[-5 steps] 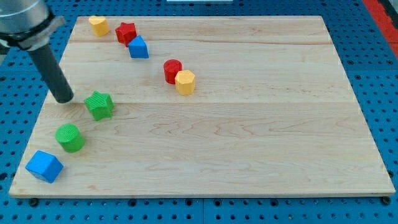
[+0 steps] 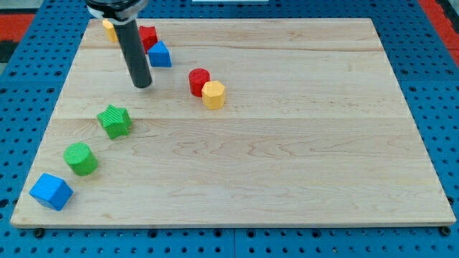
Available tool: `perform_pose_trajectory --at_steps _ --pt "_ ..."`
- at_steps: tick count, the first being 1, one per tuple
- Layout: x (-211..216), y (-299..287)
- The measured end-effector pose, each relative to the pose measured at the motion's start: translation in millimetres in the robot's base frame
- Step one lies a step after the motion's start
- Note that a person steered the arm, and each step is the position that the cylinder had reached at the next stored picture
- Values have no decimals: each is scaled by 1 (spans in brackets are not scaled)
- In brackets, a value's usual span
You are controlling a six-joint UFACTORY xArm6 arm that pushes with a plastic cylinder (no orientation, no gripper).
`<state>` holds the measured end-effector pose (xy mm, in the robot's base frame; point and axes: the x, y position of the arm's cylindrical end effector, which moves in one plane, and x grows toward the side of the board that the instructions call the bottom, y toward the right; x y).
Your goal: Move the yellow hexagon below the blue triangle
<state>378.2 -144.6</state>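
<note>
The yellow hexagon (image 2: pixel 214 94) lies on the wooden board, touching a red cylinder (image 2: pixel 199 81) on its upper left. The blue triangle (image 2: pixel 160 54) sits near the view's top left, next to a red star (image 2: pixel 148 36). My tip (image 2: pixel 143 84) rests on the board below and slightly left of the blue triangle, well to the left of the yellow hexagon, touching no block.
A second yellow block (image 2: pixel 109 29) at the top left is partly hidden behind the rod. A green star (image 2: pixel 115 120), a green cylinder (image 2: pixel 80 158) and a blue cube (image 2: pixel 51 191) run down the left side. The board's left edge (image 2: pixel 43 136) is close to them.
My tip has moved right and toward the view's top, from beside the green star to just below the blue triangle. No block has moved.
</note>
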Motion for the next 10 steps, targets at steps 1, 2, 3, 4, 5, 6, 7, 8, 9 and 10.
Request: perform_pose_trajectory --at_steps 1,2,3,4,5,6,7,8,9,10 --pt "16 38" --pt "23 52" --pt "46 43" --pt "85 75" --pt "80 134" --pt "41 170" --pt "32 146" --pt "23 119" --pt "23 79" --pt "21 35"
